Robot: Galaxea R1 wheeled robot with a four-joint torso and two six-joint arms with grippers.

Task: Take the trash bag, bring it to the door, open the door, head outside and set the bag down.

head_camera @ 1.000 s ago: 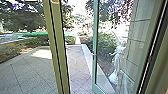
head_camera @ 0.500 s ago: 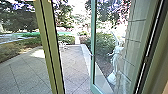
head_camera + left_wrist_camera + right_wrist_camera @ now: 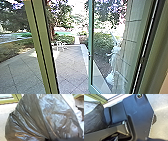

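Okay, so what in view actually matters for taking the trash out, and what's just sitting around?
Part of the job:
- trash bag
- glass door, standing open
- paved ground outside

Just there:
- white figure beyond the glass
- bushes
- pale outdoor furniture, apparently

the trash bag, dark, creased and pale where light hits it, bulges beside the robot's wide dark plate. the jointed bar covers part of it. beyond the bag runs a green frame; pale floor lies across the plate from the bag.
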